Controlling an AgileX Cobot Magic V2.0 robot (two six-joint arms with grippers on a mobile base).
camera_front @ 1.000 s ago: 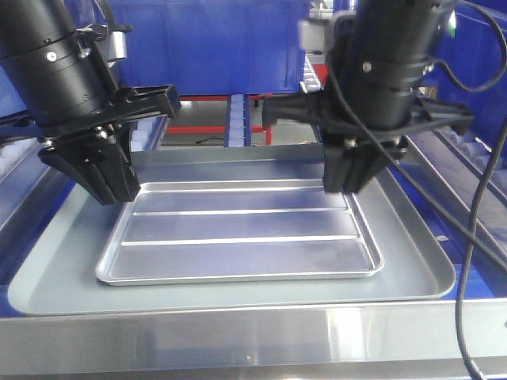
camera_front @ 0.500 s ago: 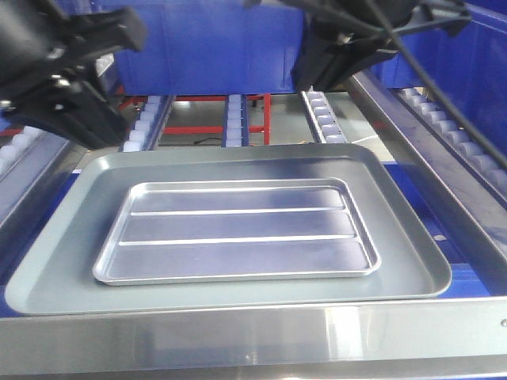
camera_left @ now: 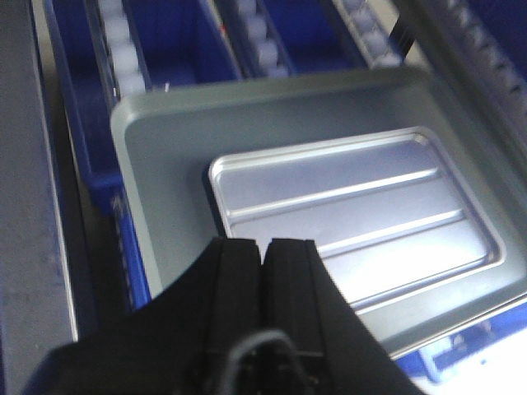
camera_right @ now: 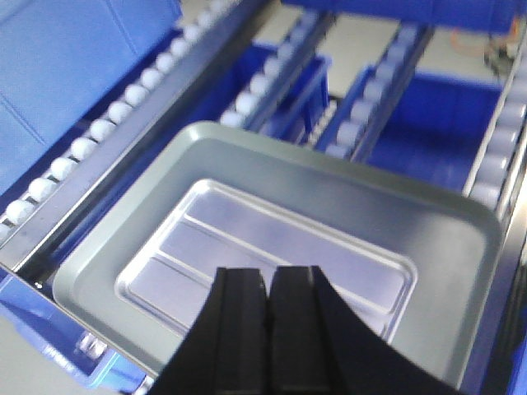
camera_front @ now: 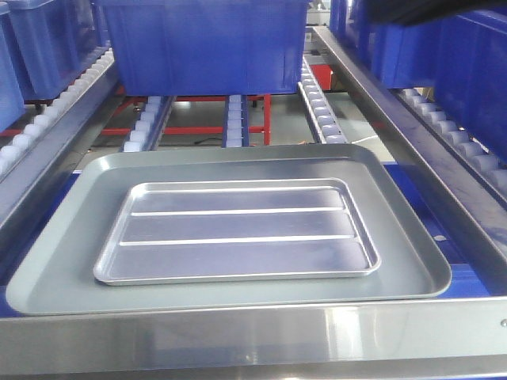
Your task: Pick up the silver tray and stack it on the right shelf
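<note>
Silver tray [camera_front: 238,233] lies flat inside grey tray [camera_front: 71,269] on shelf [camera_front: 261,328]. Left gripper [camera_left: 263,255] and right gripper [camera_right: 267,288] closed, empty, raised above it.

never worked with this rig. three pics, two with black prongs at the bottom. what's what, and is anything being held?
It is a two-armed robot at a roller rack. The wide picture is a fixed front camera; the arms are almost out of its frame. The other two come from cameras on each wrist, looking down past the grippers. The black prongs are the left gripper and right gripper, both with jaws together and holding nothing.

Below them the shiny silver ridged tray lies flat inside a larger dull grey smooth tray. Both rest on the steel-framed shelf with a flat front rail and tracks of white rollers. A blue plastic bin stands further back.
</note>
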